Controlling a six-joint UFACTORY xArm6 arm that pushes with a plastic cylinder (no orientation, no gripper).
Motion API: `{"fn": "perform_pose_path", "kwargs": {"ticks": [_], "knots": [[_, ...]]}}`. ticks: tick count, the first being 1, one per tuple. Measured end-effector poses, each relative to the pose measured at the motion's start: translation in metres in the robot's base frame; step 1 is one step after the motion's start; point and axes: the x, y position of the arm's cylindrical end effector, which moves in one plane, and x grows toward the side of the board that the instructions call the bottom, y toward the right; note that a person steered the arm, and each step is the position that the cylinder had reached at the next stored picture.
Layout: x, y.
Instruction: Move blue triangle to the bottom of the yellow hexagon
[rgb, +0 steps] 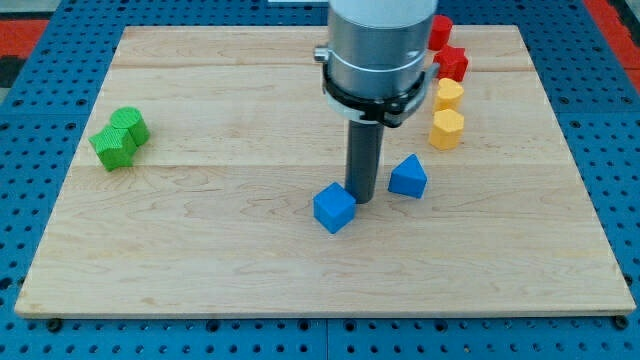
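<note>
The blue triangle (408, 177) lies on the wooden board right of centre. The yellow hexagon (447, 129) stands above and to the right of it, a short gap apart. My tip (361, 198) touches down between the blue triangle and a blue cube (334, 208), close to the cube's upper right corner and a little left of the triangle. The rod rises to the grey arm body (377, 50) at the view's top.
A second yellow block (449, 95) sits just above the yellow hexagon. Two red blocks (451, 63) (439, 32) stand above that, partly hidden by the arm. Two green blocks (115, 146) (130, 125) touch each other at the view's left. The board's edge (320, 310) borders blue pegboard.
</note>
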Motion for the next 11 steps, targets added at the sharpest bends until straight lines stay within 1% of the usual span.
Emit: {"fn": "perform_pose_path", "kwargs": {"ticks": [1,3,4,5,6,9,10,11], "knots": [[0.003,0.020],[0.013,0.006],[0.004,-0.005],[-0.018,0.029],[-0.024,0.039],[-0.024,0.087],[-0.027,0.077],[-0.027,0.093]]}}
